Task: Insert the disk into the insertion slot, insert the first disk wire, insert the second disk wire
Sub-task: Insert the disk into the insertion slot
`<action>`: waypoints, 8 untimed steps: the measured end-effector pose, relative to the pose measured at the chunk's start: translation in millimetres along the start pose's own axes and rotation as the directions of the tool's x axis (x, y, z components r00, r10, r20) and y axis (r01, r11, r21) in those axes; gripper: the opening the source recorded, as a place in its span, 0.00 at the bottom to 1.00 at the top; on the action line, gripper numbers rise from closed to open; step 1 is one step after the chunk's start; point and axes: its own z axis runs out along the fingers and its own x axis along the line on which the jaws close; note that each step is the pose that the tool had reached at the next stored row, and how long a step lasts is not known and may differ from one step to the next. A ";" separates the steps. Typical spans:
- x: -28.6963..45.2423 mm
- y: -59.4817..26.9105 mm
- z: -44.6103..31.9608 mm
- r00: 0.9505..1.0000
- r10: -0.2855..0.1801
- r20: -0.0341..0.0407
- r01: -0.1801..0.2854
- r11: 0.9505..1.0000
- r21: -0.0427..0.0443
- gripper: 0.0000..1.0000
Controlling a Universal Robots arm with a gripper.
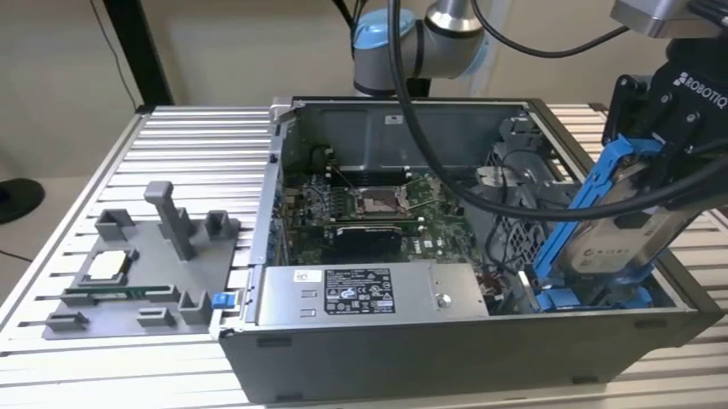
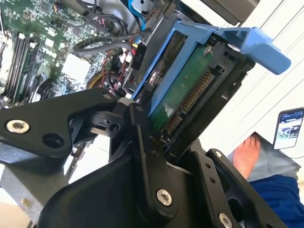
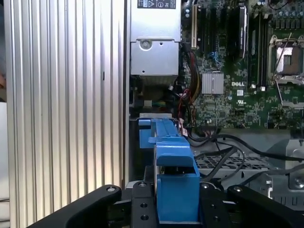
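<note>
I am holding the disk [image 1: 612, 243] tilted, fingers [image 2: 147, 142] clamped on its blue frame, lower end at the mouth of the slot [image 1: 565, 300], on the exterior view's right. Risks, as I judge: the tilt wedging it crooked, or trapping the nearby cables [image 1: 500, 203].

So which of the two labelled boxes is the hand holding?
The disk in its blue frame, tilted steeply in the hand; the grey power supply lies flat in the case.

disk [image 1: 611, 244] silver-beige | frame [image 1: 580, 200] bright blue | claw [image 3: 176, 195] black | bench [image 1: 193, 145] ribbed silver | motherboard [image 3: 223, 107] green | power-supply box [image 1: 455, 294] grey | case [image 1: 455, 366] dark grey
</note>
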 end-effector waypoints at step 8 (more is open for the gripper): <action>-1.8 -1.9 9.6 1.000 0.000 0.000 0.000 1.000 0.000 0.00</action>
